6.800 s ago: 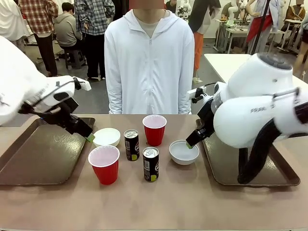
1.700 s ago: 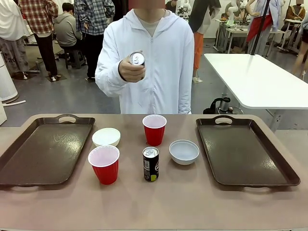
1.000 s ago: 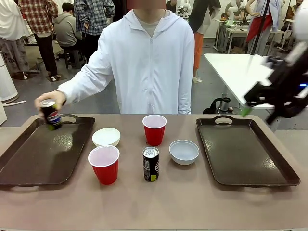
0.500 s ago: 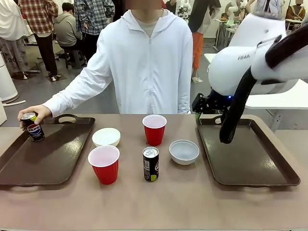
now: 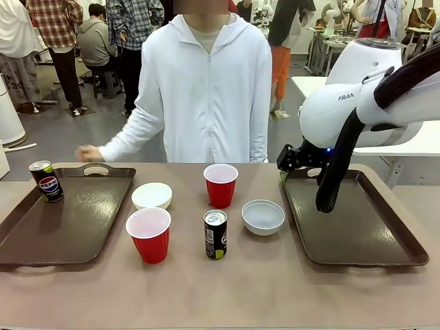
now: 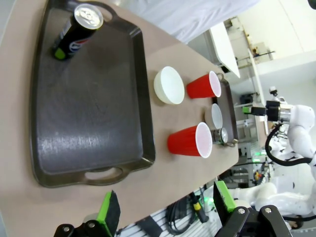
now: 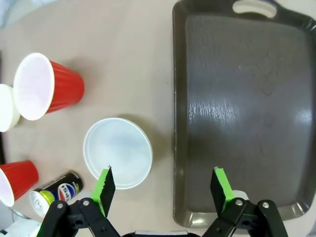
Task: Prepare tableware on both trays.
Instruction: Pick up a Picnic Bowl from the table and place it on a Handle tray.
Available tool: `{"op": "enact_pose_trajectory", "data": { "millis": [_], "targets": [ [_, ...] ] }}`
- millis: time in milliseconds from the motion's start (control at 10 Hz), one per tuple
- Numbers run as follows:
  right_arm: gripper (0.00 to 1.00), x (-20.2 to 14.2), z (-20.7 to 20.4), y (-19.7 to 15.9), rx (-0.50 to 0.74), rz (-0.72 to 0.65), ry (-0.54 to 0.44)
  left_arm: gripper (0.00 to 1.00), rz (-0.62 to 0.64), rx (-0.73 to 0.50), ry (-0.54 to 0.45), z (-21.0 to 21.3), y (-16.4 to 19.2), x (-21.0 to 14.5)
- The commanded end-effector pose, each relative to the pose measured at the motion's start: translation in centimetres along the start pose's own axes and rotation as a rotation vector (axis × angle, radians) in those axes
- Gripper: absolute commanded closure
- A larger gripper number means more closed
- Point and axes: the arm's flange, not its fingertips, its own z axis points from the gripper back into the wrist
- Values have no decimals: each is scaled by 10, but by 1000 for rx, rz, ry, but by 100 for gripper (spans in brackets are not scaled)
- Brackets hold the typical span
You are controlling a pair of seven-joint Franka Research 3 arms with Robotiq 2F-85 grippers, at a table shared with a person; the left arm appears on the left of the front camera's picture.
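One dark can (image 5: 46,180) stands in the far left corner of the left tray (image 5: 75,227); the left wrist view shows this can (image 6: 76,29) on that tray (image 6: 89,113). Between the trays stand two red cups (image 5: 221,184) (image 5: 148,234), two white bowls (image 5: 152,195) (image 5: 263,216) and a second can (image 5: 215,234). My right gripper (image 5: 284,170) hovers open above the right tray's (image 5: 357,227) far left corner; in its wrist view, the right gripper (image 7: 162,186) spans a bowl (image 7: 117,152) and the tray rim (image 7: 174,123). My left gripper (image 6: 165,210) is open, high over the table's left end.
A person in a white hoodie stands at the far side, one hand (image 5: 87,152) just beyond the left tray's handle. The right arm's big white link (image 5: 371,103) hangs over the right tray. The right tray holds nothing.
The person let go of the can on the left tray and drew the hand back. My right arm shifted slightly over the right tray's far corner.
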Motion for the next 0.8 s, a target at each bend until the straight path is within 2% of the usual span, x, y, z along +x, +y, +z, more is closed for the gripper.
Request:
{"op": "enact_pose_trajectory", "data": {
  "millis": [0, 200, 400, 700],
  "targets": [
    [0, 2, 3, 3, -11, 1, -16, 0, -1, -6, -4, 1, 1, 0],
    [0, 3, -16, -4, 19, -30, -13, 0, -1, -6, -4, 1, 1, 0],
    [0, 2, -51, 27, -33, 72, 31, 0, -1, -6, -4, 1, 1, 0],
    [0, 2, -88, 53, -116, 131, 76, 0, -1, -6, -4, 1, 1, 0]
  ]
}}
